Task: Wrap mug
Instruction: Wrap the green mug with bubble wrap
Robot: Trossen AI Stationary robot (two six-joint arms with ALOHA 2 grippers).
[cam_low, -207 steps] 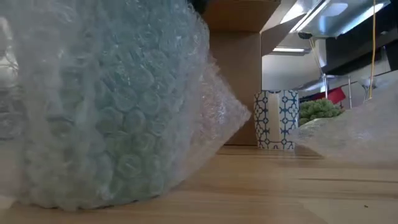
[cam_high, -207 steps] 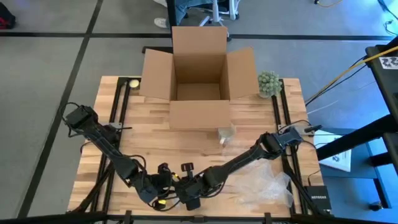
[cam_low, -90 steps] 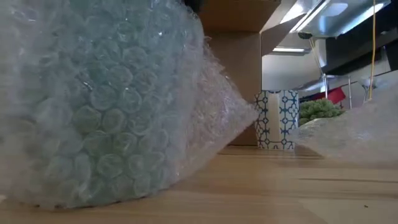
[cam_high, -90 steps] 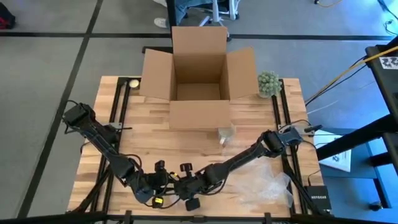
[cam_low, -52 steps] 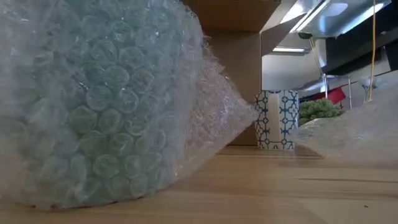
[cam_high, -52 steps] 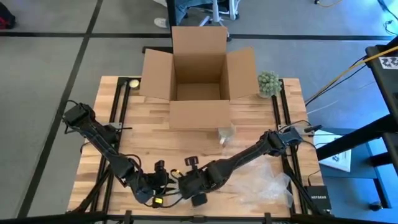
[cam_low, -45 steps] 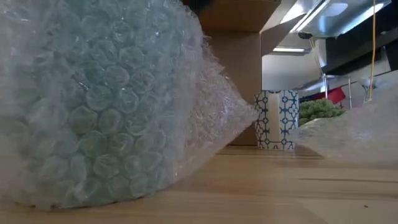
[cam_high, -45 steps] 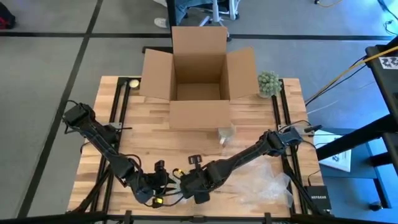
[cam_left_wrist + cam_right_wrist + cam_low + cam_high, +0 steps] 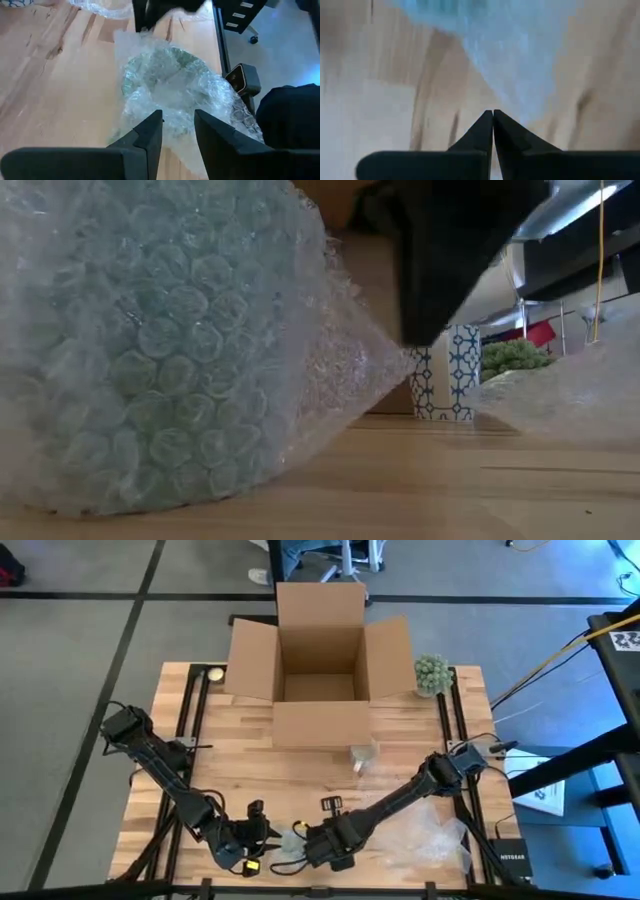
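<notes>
Table (image 9: 240, 775): a pale wooden top with black rails along its left and right sides is seen from above.
Cardboard box (image 9: 318, 668): it is stood open at the far middle of the table, with all four flaps spread outward.
Loose bubble wrap (image 9: 432, 838): a clear crumpled sheet is spread on the near right part of the table.
Wrapped mug (image 9: 160, 350): a greenish mug is enclosed in bubble wrap and laid at the near edge of the table, between the two grippers; a loose tail of the wrap is drawn out to a point on the side toward the patterned cup.
Left gripper (image 9: 177, 130): it is held low just beside the bundle on its left side; its fingers are parted by a small gap and nothing is gripped between them.
Right gripper (image 9: 493, 116): it is placed near the table's front edge, just right of the bundle; its fingertips are pressed together with nothing seen between them.
Patterned cup (image 9: 455, 372): a blue-and-white cup is stood upright in front of the box.
Green plant (image 9: 433, 674): a small round plant is set beside the box's right flap.
</notes>
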